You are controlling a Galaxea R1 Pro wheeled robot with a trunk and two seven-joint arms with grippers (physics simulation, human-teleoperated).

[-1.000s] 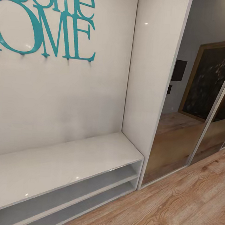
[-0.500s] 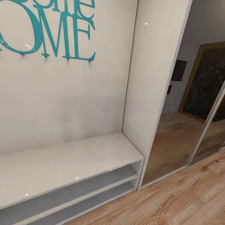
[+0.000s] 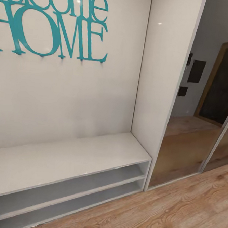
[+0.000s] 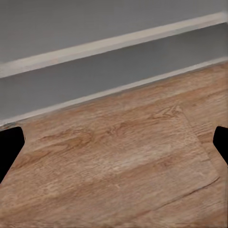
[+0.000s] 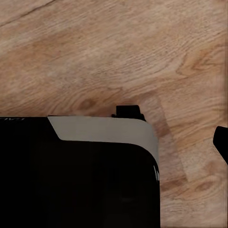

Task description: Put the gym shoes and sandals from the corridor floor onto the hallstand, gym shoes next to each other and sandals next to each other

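Observation:
The gym shoes and the sandals are out of view. Light wood-plank corridor floor (image 3: 188, 209) runs along the lower right of the head view. In the left wrist view my left gripper (image 4: 114, 147) is open, its dark fingertips (image 4: 9, 147) wide apart over bare floor (image 4: 118, 156) with nothing between them. In the right wrist view my right gripper (image 5: 114, 145) hangs over floor (image 5: 118, 52); one fingertip (image 5: 221, 141) sits at the frame's edge, the other is lost against the robot's dark base (image 5: 76, 175).
The white hallstand (image 3: 66, 158) with teal "HOME" lettering (image 3: 55, 30) on its back panel stands ahead, with two open shelf tiers below. A tall white side panel (image 3: 164, 80) and mirrored sliding doors (image 3: 194, 134) adjoin it at the right.
The whole head picture has shifted to the right, so the camera has turned; more of the teal lettering and the hallstand's left end now show. Nothing in the scene itself moved.

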